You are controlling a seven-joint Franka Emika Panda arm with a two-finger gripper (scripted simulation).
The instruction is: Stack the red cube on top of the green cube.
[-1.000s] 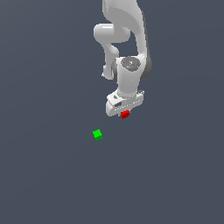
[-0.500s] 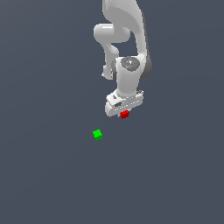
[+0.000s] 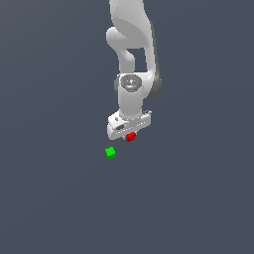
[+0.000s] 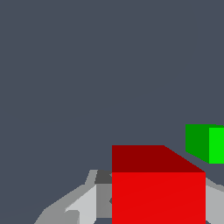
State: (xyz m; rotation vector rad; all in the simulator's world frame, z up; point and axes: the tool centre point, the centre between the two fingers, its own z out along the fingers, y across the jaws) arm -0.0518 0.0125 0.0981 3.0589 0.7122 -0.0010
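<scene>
The red cube (image 3: 131, 137) sits between the fingers of my white gripper (image 3: 130, 134), which is shut on it. In the wrist view the red cube (image 4: 157, 192) fills the near foreground, with a grey finger (image 4: 83, 205) on one side and a sliver of the other finger (image 4: 215, 202) on the opposite side. The green cube (image 3: 110, 153) lies alone on the dark floor, a short way toward the exterior view's left and lower than the gripper. It also shows in the wrist view, where the green cube (image 4: 204, 143) stands just beyond the red one, apart from it.
The white arm (image 3: 133, 74) rises straight up behind the gripper. The dark grey floor (image 3: 198, 198) spreads evenly all around, with no other objects on it.
The gripper, with the red cube in it, has shifted toward the exterior view's left and a little lower, closer to the green cube. The green cube has stayed put.
</scene>
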